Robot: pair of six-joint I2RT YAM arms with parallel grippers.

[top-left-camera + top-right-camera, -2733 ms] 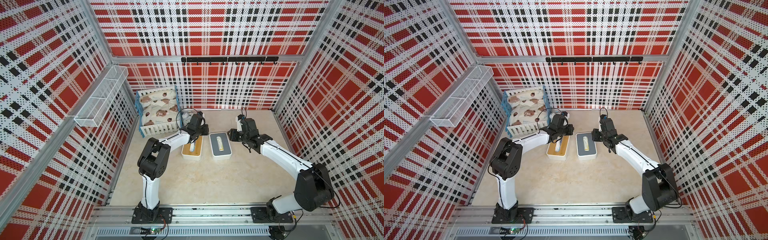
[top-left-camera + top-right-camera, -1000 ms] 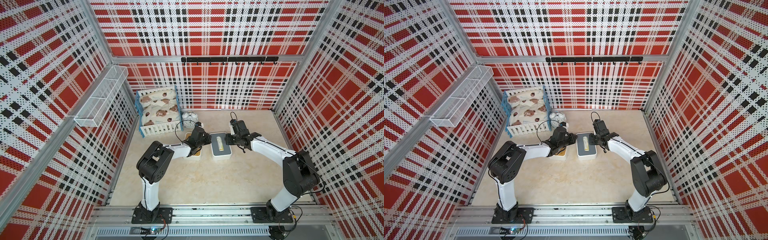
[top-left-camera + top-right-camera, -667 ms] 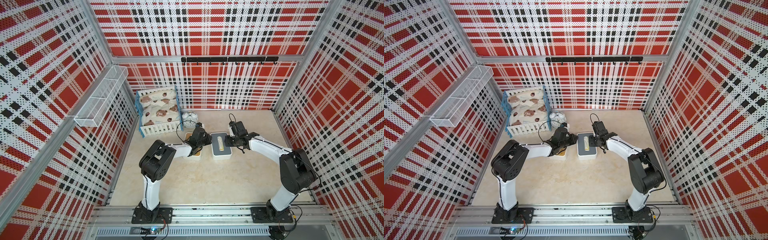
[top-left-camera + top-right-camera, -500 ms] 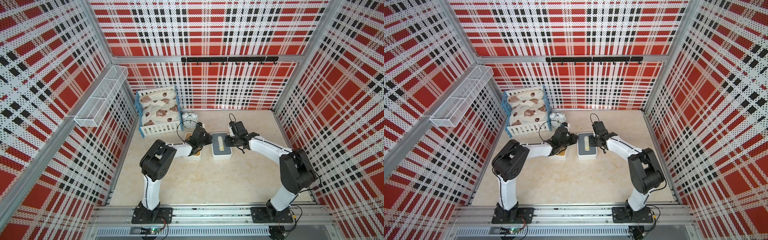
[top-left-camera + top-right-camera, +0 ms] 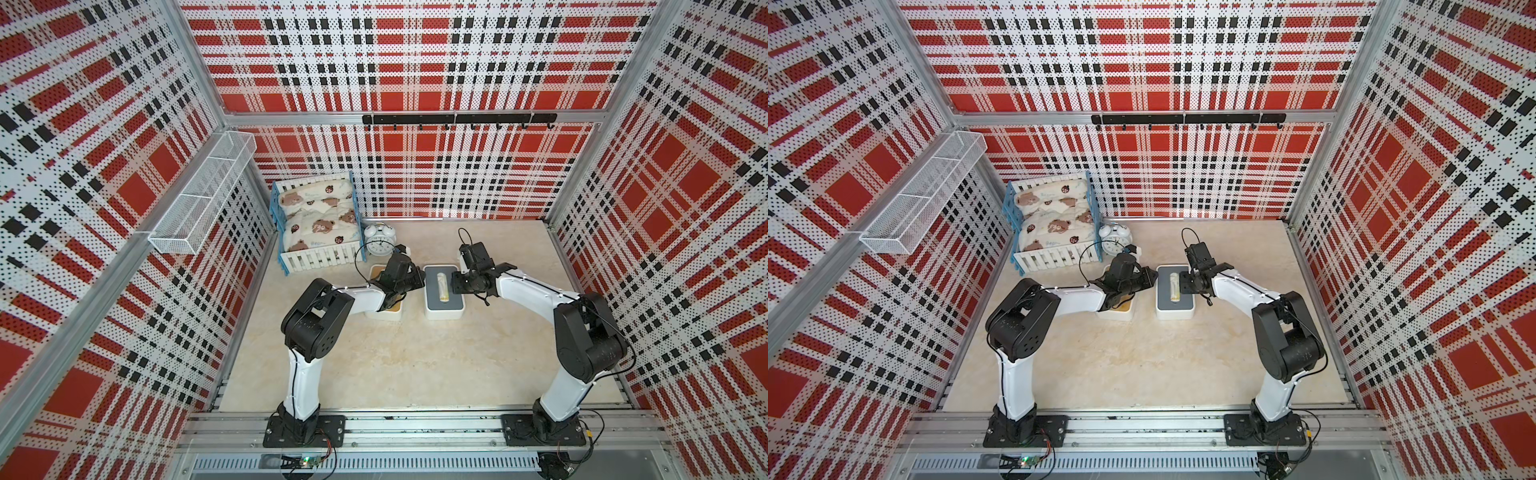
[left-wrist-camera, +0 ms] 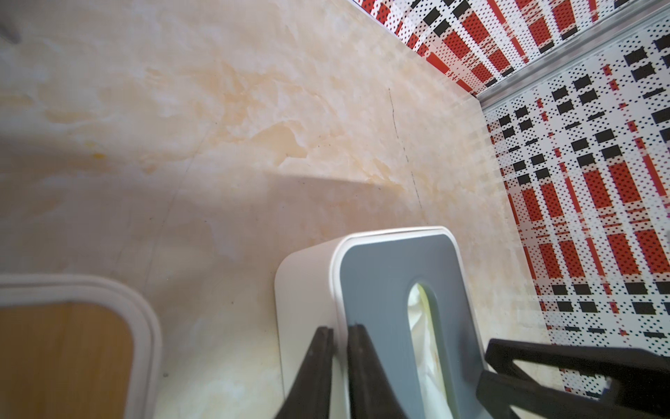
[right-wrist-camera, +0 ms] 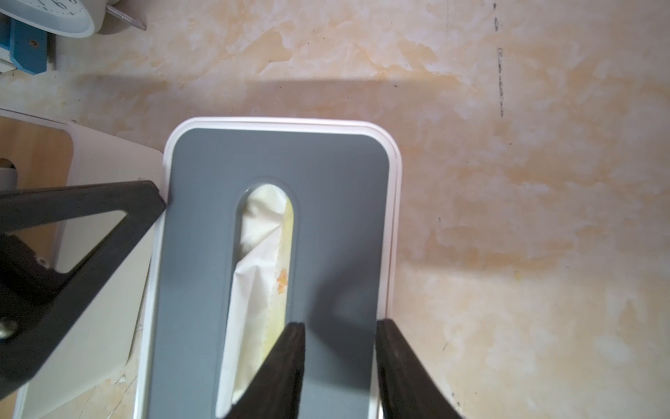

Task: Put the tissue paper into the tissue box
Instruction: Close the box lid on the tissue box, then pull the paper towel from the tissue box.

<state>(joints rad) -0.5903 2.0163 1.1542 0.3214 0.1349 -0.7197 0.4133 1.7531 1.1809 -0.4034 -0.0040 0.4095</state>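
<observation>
**Top views.** In both top views the tissue box, white with a grey lid, stands on the marbled table just beside a wooden-lidded box. The tissue paper lies inside the tissue box and shows through the long slot in the lid. The left gripper reaches across the wooden-lidded box to the tissue box's facing edge, and the right gripper meets the opposite side. An alarm clock and a toy bed stand behind, towards the back corner. The jaws are too small to read from here.

**Left wrist view.** The left gripper has its fingers drawn almost together, with only a thin slit between them. Its tips sit at the white rim of the tissue box. The tissue paper lies crumpled in the slot. Beyond the slot is one of the right gripper's fingers.

**Right wrist view.** The right gripper has its jaws apart. One tip is at the long side of the slot, partway along it, the other at the lid's outer margin, with a grey strip of lid between them. I cannot tell whether the tips press on the lid. A finger of the left gripper touches the far rim
</observation>
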